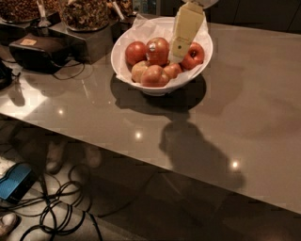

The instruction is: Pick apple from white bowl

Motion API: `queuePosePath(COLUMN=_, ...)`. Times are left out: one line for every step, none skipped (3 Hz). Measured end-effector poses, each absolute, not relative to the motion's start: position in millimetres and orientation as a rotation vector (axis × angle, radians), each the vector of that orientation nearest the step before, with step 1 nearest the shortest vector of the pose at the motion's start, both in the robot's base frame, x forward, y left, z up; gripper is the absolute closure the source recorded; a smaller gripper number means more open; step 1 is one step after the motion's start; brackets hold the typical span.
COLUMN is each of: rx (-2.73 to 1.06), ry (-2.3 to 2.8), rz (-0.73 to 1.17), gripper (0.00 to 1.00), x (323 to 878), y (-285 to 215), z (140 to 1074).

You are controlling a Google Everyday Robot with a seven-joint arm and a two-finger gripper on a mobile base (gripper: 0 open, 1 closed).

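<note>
Down low, closest to us, black cables (pixel 56 214) loop on the floor next to a small blue thing (pixel 16 181). Above them is the front edge of the big grey table (pixel 244 122). It is shiny, with little spots of light and a dark shadow on it.

Farther back on the table sits the white bowl (pixel 155 88), with crinkly white paper inside. It is full of apples. At the front are the smaller yellowish-red apples (pixel 154 76). Behind them is the apple (pixel 158 52) we want, the big dark red one with a tiny pale sticker near the top. It lies in the middle of the bowl, with another red apple (pixel 136 52) touching it on the left of the picture and one more red apple (pixel 194 55) over on the right.

The gripper (pixel 176 55) (it looks like a long cream-colored block) hangs above the bowl. Its tip is still well above the apples, a little to the right of the sticker apple in the picture. I cannot tell if it is open or closed, and it does not look like it is holding anything.

So I think the robot is at the reaching step, and the apple is not picked yet. Next, the gripper needs to line up right over the sticker apple, go down around it, squeeze, and lift straight up. It should be careful not to push the other apples or snag the paper.

Way at the back are a black box (pixel 40 52) and dark containers of nuts (pixel 84 12).
</note>
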State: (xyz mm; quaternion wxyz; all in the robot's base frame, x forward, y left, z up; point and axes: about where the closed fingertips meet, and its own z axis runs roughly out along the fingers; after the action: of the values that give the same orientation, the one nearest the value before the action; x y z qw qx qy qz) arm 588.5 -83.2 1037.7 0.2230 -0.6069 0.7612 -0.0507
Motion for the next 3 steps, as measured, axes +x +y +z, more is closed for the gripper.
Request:
queuePosePath(rx=-1.672, ry=2.089, rz=-0.141, gripper=0.0, x=591, y=-80, z=1039)
queuePosePath(rx=-1.652, ry=2.098, rz=-0.114, gripper=0.0, x=603, y=-71, z=1039)
queuePosePath(rx=-1.631, ry=2.135, rz=-0.075, gripper=0.0, x=626, y=-58, z=1036)
